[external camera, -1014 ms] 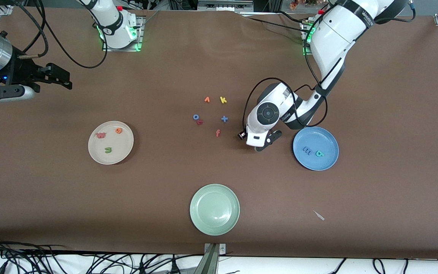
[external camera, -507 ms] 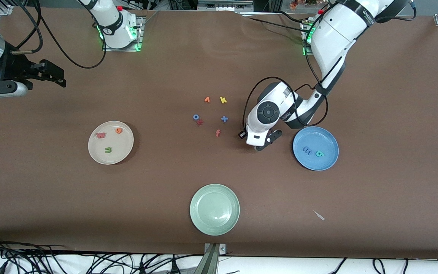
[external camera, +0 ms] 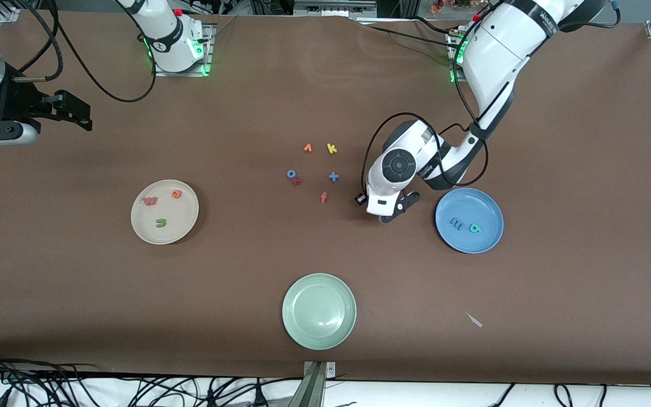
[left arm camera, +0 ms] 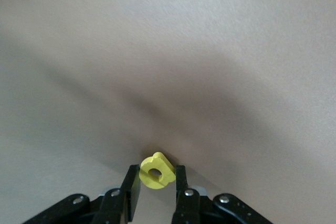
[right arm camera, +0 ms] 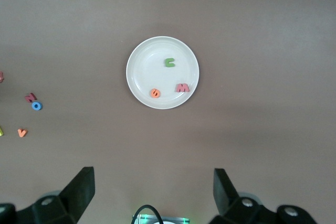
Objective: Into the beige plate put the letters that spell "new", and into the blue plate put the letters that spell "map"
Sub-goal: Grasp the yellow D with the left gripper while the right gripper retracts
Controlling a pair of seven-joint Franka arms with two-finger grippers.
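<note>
My left gripper (external camera: 385,217) is low over the table between the loose letters and the blue plate (external camera: 486,240), shut on the yellow a (left arm camera: 156,170), which sits pinched between its fingers (left arm camera: 130,187). The blue m (external camera: 456,224) and teal p (external camera: 475,228) lie in the blue plate. The beige plate (external camera: 184,220) holds the red-pink w (external camera: 150,200), orange e (external camera: 176,194) and green n (external camera: 160,223). My right gripper (external camera: 71,110) hangs open and empty high at the right arm's end of the table, and the right wrist view looks down on the beige plate (right arm camera: 144,72).
Loose letters lie mid-table: orange v (external camera: 308,148), yellow k (external camera: 331,148), blue o (external camera: 291,174), a red letter (external camera: 298,181), a blue plus (external camera: 333,177), orange-red f (external camera: 324,197). A pale green plate (external camera: 319,294) sits nearest the front camera. A white scrap (external camera: 475,320) lies near it.
The left gripper has shut on the yellow a and shifted slightly. The right gripper has drifted farther toward its end of the table, still open.
</note>
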